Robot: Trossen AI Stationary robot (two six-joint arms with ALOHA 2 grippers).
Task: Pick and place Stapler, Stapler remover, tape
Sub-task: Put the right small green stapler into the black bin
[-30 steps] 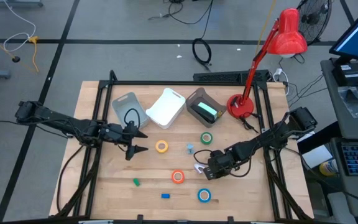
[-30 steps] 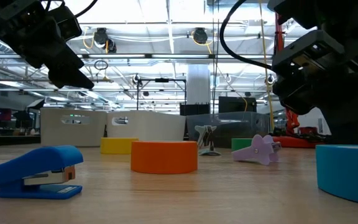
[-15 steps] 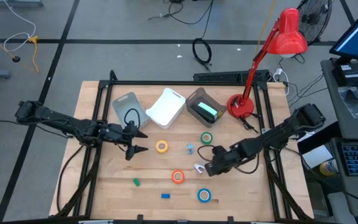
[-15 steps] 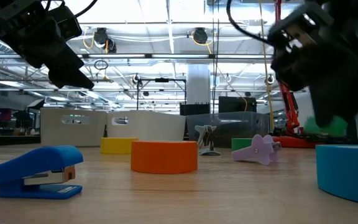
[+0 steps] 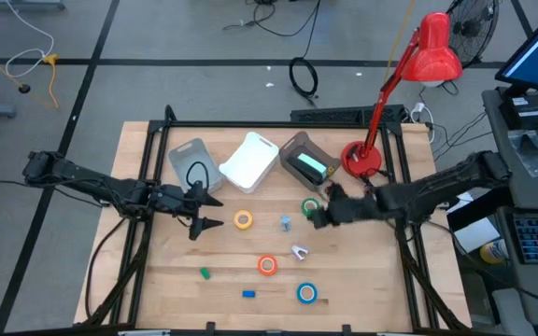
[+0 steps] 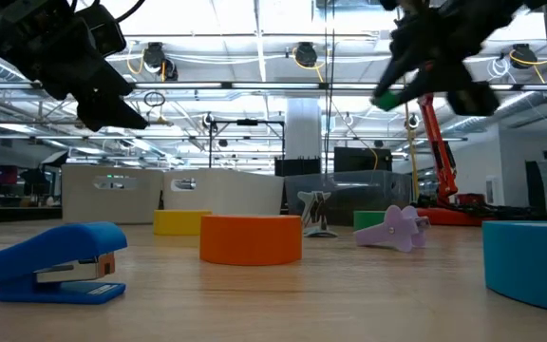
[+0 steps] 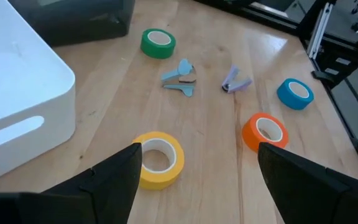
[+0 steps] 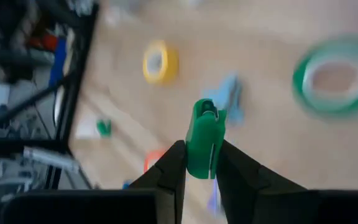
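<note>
The right pincer (image 8: 201, 163) is closed on a small green stapler (image 8: 202, 138) and holds it up above the table (image 5: 157, 280), just beside the green tape (image 5: 310, 207) at about 3 o'clock of it. The left pincer (image 5: 208, 212) is open and hangs at 9 o'clock of the yellow tape (image 5: 243, 220). The orange tape (image 5: 267, 265) and blue tape (image 5: 306, 294) lie toward 6 o'clock. The pale purple stapler remover (image 5: 299, 251) lies between the orange and green tapes. A blue stapler (image 6: 55, 263) also rests on the table.

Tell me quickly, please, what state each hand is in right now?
Left hand: open, holding nothing, to the left of the yellow tape roll.
Right hand: shut on a small green stapler, lifted off the table.
</note>
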